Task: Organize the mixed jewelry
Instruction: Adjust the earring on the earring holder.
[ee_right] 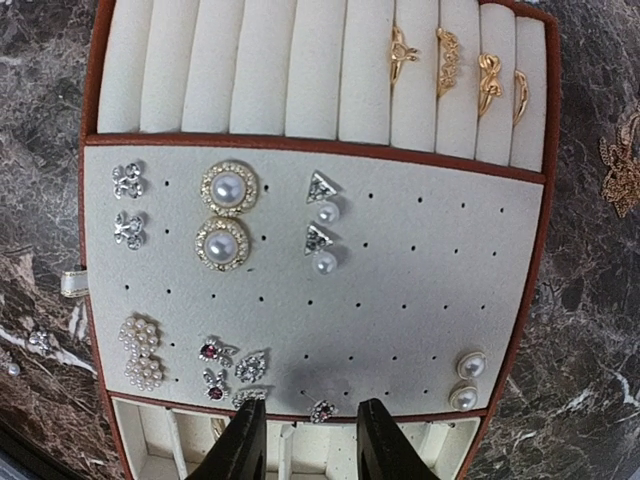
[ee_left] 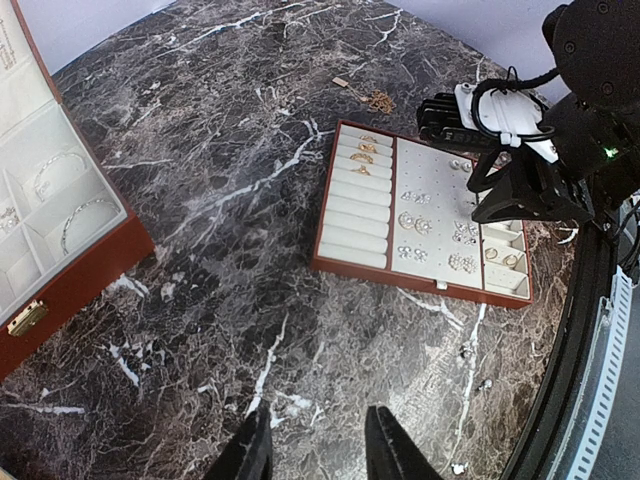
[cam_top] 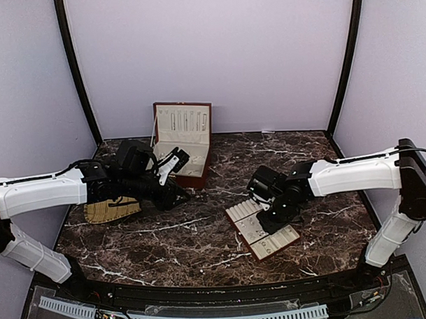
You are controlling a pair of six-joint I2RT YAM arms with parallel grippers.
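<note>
The mixed jewelry is spread about. The cream slotted tray (ee_right: 94,150) holds pearl and crystal studs on its pad and several gold rings (ee_right: 460,60) in its rolls. My right gripper (ee_right: 310,440) hovers open over the pad's near edge. A small crystal stud (ee_right: 323,410) lies on its side between the fingers, touching neither. Two thin silvery bangles (ee_left: 84,214) rest in the red-brown box (ee_left: 72,282). My left gripper (ee_left: 318,445) hangs open over bare marble, holding nothing. Loose studs (ee_left: 467,350) lie on the table near the tray's front.
A gold chain (ee_left: 378,100) lies on the marble beyond the tray. The box stands open at the back (cam_top: 188,143), its lid upright. A woven straw mat (cam_top: 111,210) sits under the left arm. The right arm (ee_left: 540,150) leans over the tray.
</note>
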